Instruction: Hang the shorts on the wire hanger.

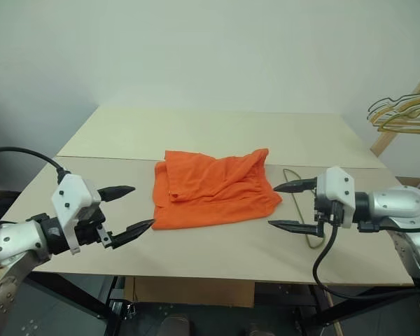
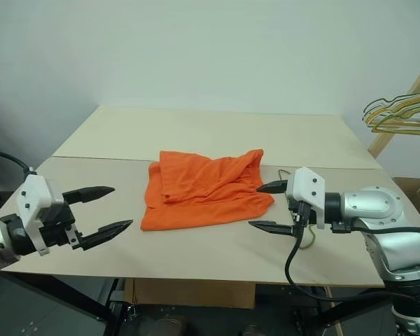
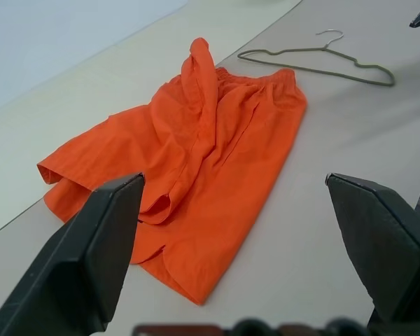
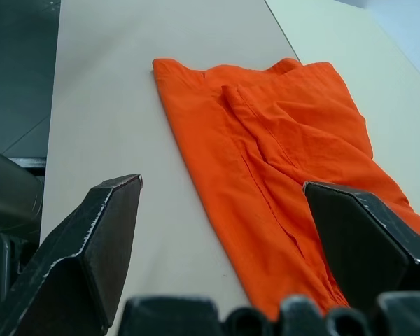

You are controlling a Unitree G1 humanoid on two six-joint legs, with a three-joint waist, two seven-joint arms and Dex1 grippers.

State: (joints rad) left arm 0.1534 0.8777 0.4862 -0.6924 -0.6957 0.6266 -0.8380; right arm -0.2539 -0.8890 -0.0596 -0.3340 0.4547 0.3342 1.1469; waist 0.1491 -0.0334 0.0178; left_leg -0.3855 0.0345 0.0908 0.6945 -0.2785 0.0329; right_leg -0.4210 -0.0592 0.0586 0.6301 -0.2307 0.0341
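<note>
Left eye view, left tool (image 1: pixel 129 208) agape, right tool (image 1: pixel 292 206) agape

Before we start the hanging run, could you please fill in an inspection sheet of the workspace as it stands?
Surface: pale table, made of two boards with a seam across it.
Job's things: orange shorts lie crumpled mid-table, held by nothing; wire hanger lies flat beside their waistband, on the right arm's side.
Clutter: nothing seen on the table.
Grippers: left pincer open, at the shorts' left; right pincer open, at their right, above the hanger.
Cables: black cable on the left arm; black cable looping below the right wrist.
Surroundings: plain wall; bunch of wire hangers on a wooden stand at far right.
</note>
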